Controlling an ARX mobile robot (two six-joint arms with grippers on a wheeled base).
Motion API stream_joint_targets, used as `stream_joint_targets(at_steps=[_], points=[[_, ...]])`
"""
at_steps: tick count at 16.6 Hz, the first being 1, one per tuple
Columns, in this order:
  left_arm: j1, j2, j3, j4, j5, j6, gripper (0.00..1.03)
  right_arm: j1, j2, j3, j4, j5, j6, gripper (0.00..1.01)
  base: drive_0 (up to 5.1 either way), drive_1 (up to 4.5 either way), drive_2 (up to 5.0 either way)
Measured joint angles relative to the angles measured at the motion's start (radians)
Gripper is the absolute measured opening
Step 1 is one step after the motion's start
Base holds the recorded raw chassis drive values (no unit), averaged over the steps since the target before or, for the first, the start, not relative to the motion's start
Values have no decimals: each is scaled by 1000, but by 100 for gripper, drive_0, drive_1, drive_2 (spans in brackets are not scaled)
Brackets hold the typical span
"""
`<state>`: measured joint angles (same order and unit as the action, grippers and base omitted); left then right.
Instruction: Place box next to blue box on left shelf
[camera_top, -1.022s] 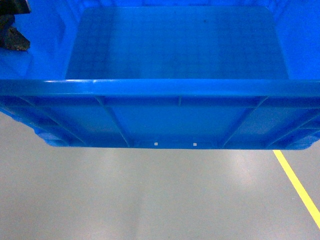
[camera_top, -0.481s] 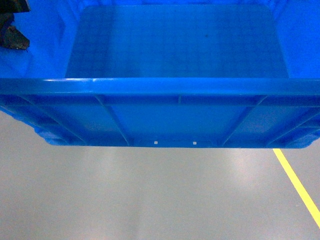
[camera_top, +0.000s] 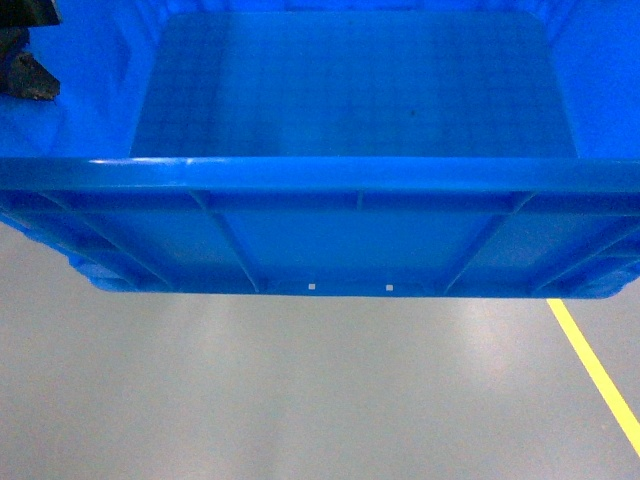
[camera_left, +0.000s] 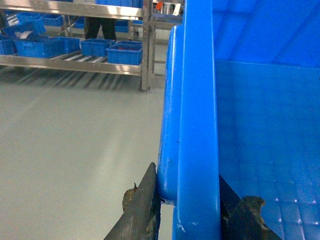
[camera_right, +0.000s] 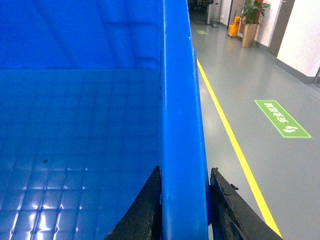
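Currently the box (camera_top: 350, 100) fills the upper half of the head view, held clear of the grey floor (camera_top: 300, 390), its ribbed near wall toward the camera and its grid-textured bottom visible inside. A yellow floor line (camera_top: 595, 375) runs toward 5 o'clock below the box.

Left gripper (camera_left: 187, 210): the two dark fingers straddle the box's left rim, one outside the wall and one inside, clamped on the rim. In the head view part of this gripper shows at 10 o'clock, inside the box corner.

Right gripper (camera_right: 185, 205): the fingers straddle the right rim in the same way, pressed against both faces of the wall.

In the left wrist view, the left shelf (camera_left: 75, 62) stands at 11 o'clock, well apart from the held box, carrying several small blue bins (camera_left: 122, 52) on its roller tracks.

In the right wrist view, a green floor marking (camera_right: 281, 118) lies at 3 o'clock, beyond the yellow line.
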<state>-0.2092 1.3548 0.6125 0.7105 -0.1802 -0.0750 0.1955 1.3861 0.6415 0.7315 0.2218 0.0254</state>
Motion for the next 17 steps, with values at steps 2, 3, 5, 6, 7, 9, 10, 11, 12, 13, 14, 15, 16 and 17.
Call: stream_joint_targets(at_steps=[2,3,5,6,7,9,10,11,12,13,14,15,16,17], points=[[0,0,0,0,0,0,17,0,0,0,3,0,-1,21,3,428,-423],[0,0,0,1,0,0,17,0,0,0,2,0,0,21,-5,423,-432],[0,0,0,1,0,0,17,0,0,0,1,0,0,20,-8,420,-436],[0,0,0,0,0,0,17,0,0,0,2,-1,-1,20,-1,427,-430],[0,0,0,0,0,0,17,0,0,0,1,0,-1,20,7,435,-422],[0,0,0,1,0,1,17,0,0,0,-1,0,0,20,9,438,-419],[0,0,0,0,0,0,17,0,0,0,0,0,-1,20,7,435,-422],[0,0,0,-1,0,0,17,0,0,0,0,0,-1,20,7,435,-422],[0,0,0,-1,0,0,17,0,0,0,-1,0,-1,20,7,435,-422],[0,0,0,1,0,0,17,0,0,0,3,0,-1,20,7,435,-422],[0,0,0,2,0,0,17,0,0,0,3,-1,-1,20,7,435,-422],[0,0,0,0,0,0,17,0,0,0,0,-1,0,20,-10,419,-438],[0,0,0,-2,0,0,17,0,0,0,-3,0,-1,20,-10,419,-438],[0,0,0,-1,0,0,17,0,0,0,2,-1,-1,20,-7,422,-436]])
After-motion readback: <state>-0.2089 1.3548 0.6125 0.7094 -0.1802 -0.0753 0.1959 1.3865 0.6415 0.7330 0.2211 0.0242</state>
